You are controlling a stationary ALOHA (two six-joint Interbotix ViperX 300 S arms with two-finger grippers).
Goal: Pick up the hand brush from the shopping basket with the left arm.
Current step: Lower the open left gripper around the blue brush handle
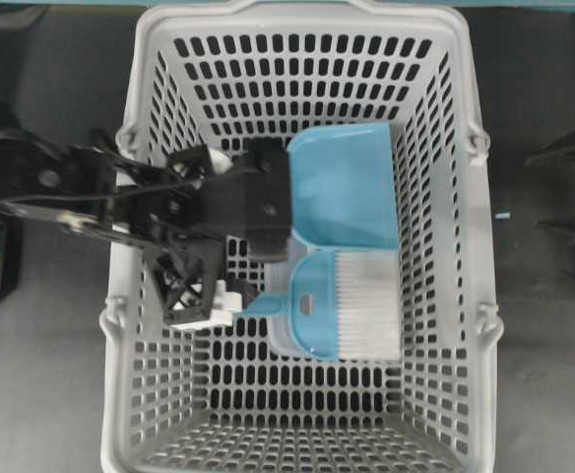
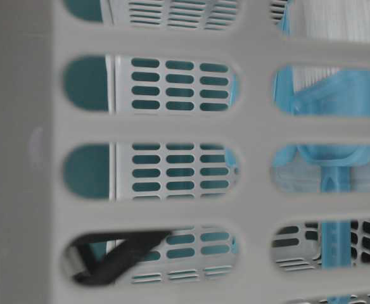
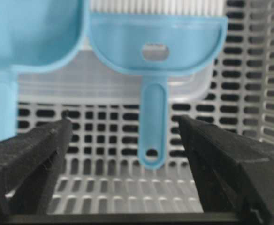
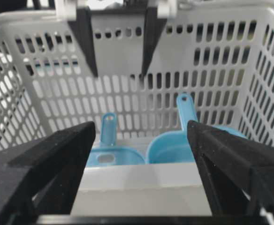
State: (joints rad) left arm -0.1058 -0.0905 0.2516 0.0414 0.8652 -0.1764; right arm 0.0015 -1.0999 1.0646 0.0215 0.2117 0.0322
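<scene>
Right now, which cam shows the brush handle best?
Left wrist: the brush handle sits unobstructed, between the open left gripper fingers. Overhead has only its end hidden under the arm. Table-level glimpses it through basket slots. Right wrist sees it small, far off.

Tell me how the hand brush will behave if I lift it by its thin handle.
The hand brush looks like thin moulded plastic, so probably light and stiff. Its handle is narrow and smooth between the open left gripper fingers, so it may slip or pivot. The wide bristle block likely makes it head-heavy, drooping when lifted.
</scene>
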